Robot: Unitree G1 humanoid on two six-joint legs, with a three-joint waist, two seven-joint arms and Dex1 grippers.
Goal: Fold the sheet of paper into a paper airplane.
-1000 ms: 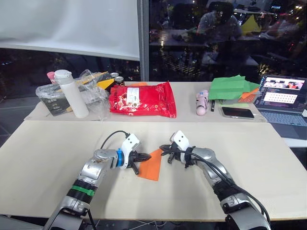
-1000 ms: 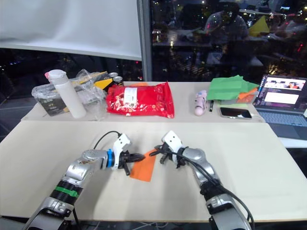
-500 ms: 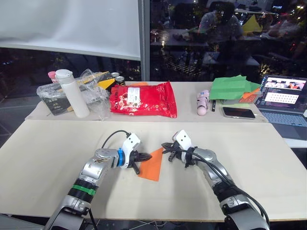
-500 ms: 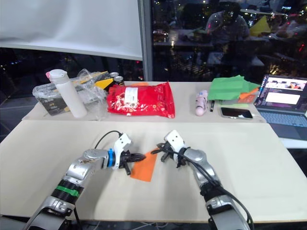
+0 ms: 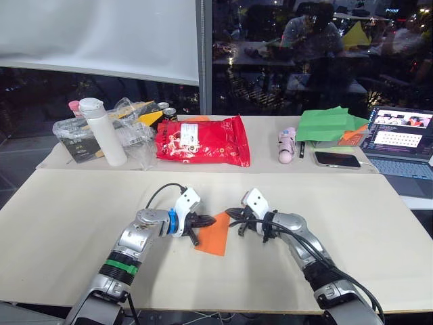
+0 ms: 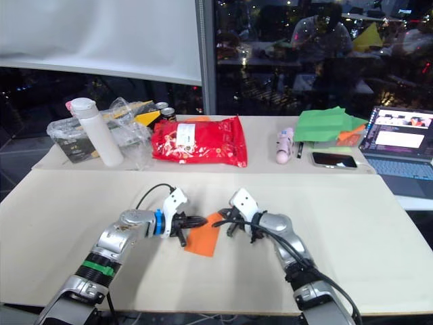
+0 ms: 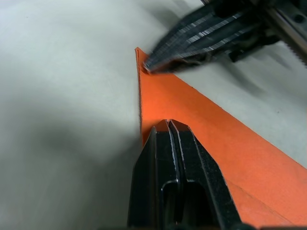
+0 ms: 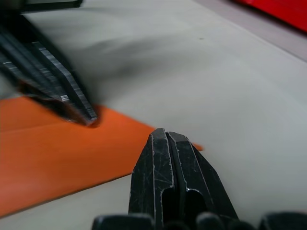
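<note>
The sheet of paper (image 5: 215, 237) is a bright-orange folded strip with one pointed end, lying flat on the pale table (image 5: 61, 223) between my two arms. My left gripper (image 5: 210, 221) is shut, and its tip rests on the paper's left edge (image 7: 201, 129). From the other side, my right gripper (image 5: 232, 215) is also shut, with its tip down at the paper's far pointed corner (image 8: 57, 153). In the left wrist view the right fingers (image 7: 201, 38) touch that corner. No paper shows between either pair of fingers.
Behind the work area lie a red snack bag (image 5: 201, 140), a white bottle (image 5: 101, 132) beside a clear plastic bag (image 5: 132, 128), a pink object (image 5: 286, 145), a green paper stack (image 5: 328, 124), a phone (image 5: 335, 159) and a laptop (image 5: 402, 139).
Both grippers have edged slightly closer together over the paper's upper end. The paper itself stays flat in the same spot.
</note>
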